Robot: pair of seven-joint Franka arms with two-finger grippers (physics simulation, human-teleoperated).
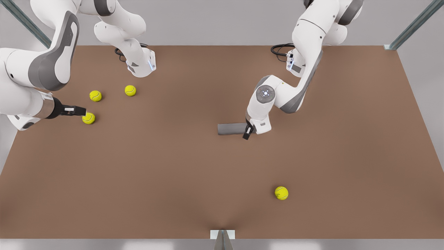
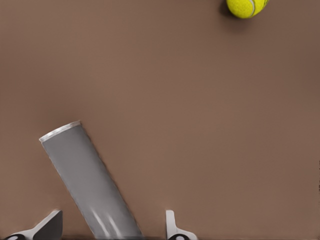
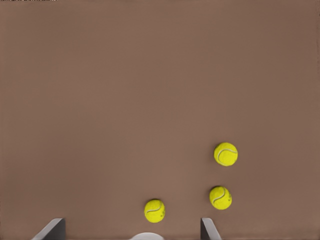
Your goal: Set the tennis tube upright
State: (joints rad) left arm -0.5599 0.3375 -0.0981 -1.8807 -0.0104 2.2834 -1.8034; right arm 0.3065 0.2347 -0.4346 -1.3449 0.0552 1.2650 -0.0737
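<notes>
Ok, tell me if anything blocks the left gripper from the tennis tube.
Nothing visible does. The left gripper is open, its fingers on either side of one end of the tennis tube, which lies flat on the table. The nearest tennis ball lies well clear.

My work surface is a broad, flat, matte brown tabletop (image 1: 194, 173), evenly lit, with only soft, faint shadows. Beyond its far edge I see a plain pale grey wall (image 1: 215, 21). Slanted grey metal frame struts stand at the far corners, one on the front view's left (image 1: 24, 22) and one on its right (image 1: 412, 26). A small grey metal bracket (image 1: 222, 236) sits at the middle of the near edge.
</notes>
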